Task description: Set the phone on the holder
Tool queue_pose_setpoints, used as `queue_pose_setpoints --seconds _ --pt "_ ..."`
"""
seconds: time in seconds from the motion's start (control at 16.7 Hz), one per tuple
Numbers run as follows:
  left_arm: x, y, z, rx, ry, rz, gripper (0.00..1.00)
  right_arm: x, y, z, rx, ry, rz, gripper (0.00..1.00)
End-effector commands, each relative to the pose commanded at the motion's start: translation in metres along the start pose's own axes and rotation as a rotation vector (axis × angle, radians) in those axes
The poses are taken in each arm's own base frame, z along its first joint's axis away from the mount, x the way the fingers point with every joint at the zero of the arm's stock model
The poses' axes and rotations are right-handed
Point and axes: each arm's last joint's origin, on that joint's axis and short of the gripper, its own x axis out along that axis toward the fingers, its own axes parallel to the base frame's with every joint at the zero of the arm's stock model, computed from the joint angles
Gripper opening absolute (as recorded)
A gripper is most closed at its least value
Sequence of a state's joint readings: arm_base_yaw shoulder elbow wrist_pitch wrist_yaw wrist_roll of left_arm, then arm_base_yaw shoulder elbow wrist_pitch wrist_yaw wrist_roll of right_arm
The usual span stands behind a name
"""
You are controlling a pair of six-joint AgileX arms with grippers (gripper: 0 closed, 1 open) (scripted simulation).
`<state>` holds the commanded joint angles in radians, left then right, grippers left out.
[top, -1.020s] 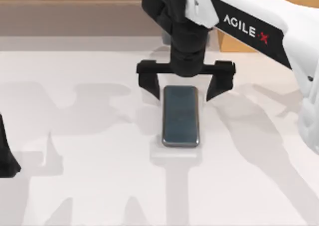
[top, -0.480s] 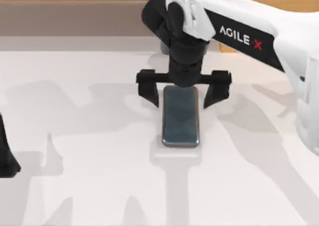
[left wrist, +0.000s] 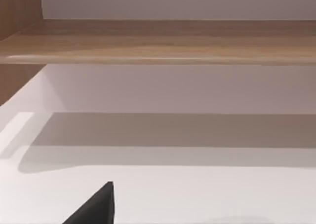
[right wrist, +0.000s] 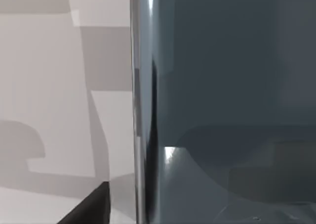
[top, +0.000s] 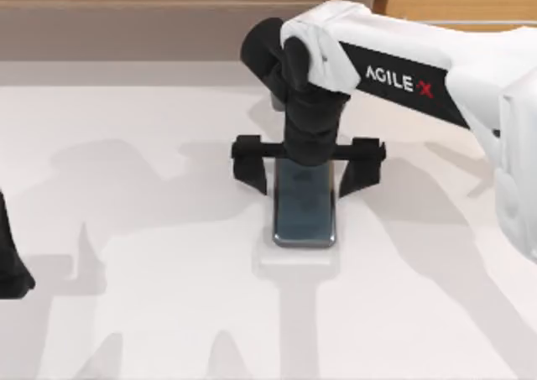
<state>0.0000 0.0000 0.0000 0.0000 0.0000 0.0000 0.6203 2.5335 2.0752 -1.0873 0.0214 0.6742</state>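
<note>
The phone (top: 304, 216) lies flat near the middle of the white tabletop (top: 151, 313), on what may be a pale holder (top: 298, 261), though that is hard to make out. The right pincer (top: 307, 172) hangs over the phone's far end, its two black fingers (top: 251, 166) spread wide apart, one on each side. The right wrist view sees the phone (right wrist: 227, 105) very close. The left pincer (top: 10, 267) sits parked at the tabletop's left edge; I cannot tell its state.

Right pincer (top: 309, 167) splayed wide, pointing down mid-table; left arm parked at left edge
</note>
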Motion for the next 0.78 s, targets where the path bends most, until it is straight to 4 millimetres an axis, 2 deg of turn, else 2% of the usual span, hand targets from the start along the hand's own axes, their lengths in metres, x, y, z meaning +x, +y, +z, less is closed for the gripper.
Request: queue_pose_setpoints --seconds 0.06,0.78 --pt "0.0 0.0 0.0 0.0 0.0 0.0 1.0 0.0 0.0 0.0 0.0 0.0 0.0 1.0" --pt "0.0 0.0 0.0 0.0 0.0 0.0 1.0 0.0 0.0 0.0 0.0 0.0 0.0 0.1"
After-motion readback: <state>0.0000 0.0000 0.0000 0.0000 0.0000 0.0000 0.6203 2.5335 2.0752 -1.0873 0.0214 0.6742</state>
